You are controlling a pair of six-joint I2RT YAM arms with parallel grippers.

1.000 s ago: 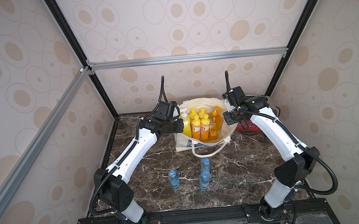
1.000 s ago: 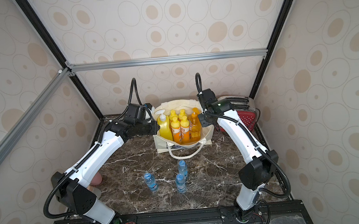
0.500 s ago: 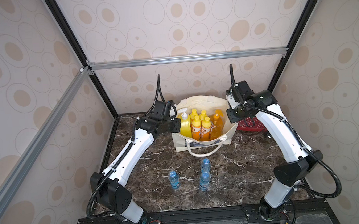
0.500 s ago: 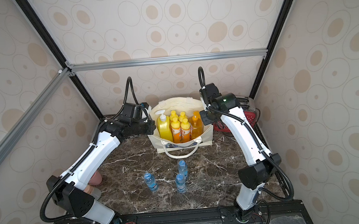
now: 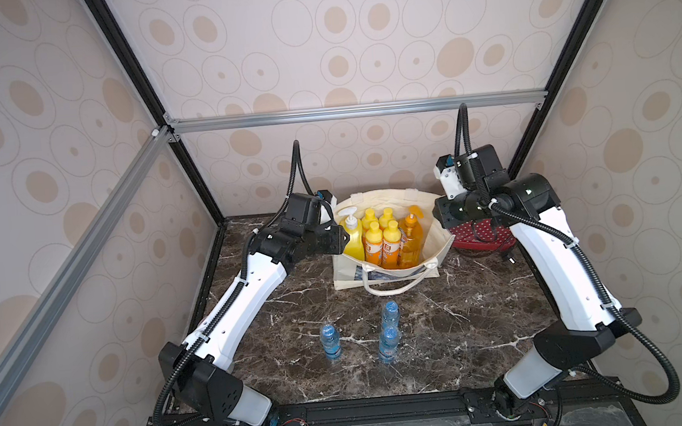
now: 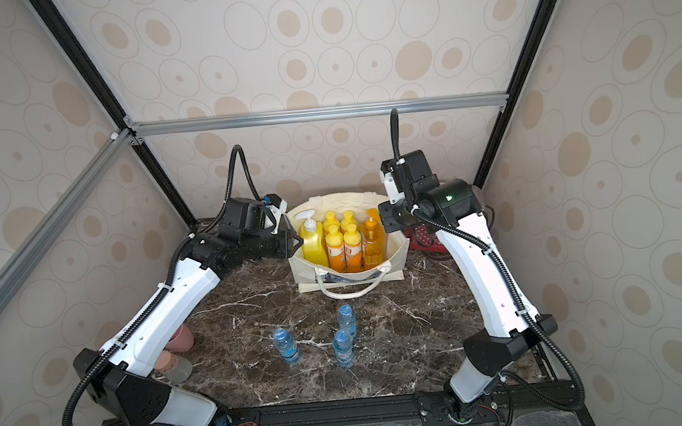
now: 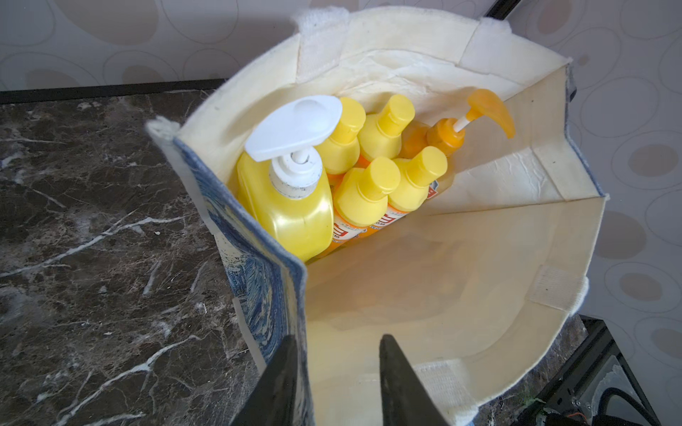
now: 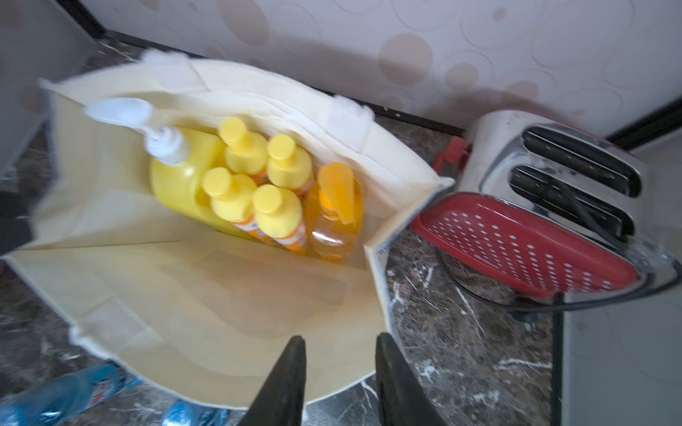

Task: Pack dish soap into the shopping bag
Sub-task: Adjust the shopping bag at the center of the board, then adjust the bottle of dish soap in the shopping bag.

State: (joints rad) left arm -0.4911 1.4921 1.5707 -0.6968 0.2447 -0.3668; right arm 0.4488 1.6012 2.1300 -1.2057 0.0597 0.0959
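desk (image 5: 464, 316) near edge, 6 o'clock: three water bottles (image 5: 330, 342) | far end, 12 o'clock: bag (image 5: 348, 271) upright, mouth open, six soap bottles (image 5: 383, 240) standing inside, long axes vertical | left tool (image 7: 336, 337) at bag's 9 o'clock, jaws parted, gripping nothing | right tool (image 8: 340, 337) at 3 o'clock, likewise, but higher and farther off | toaster (image 5: 478, 236) behind, 2 o'clock

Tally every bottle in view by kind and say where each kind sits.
Big yellow pump bottle: 1, in the tote
Amber orange-pump bottle: 1, in the tote
Small yellow-capped bottles: 4, in the tote
Blue-capped water bottles: 3, on the table
Total: 9
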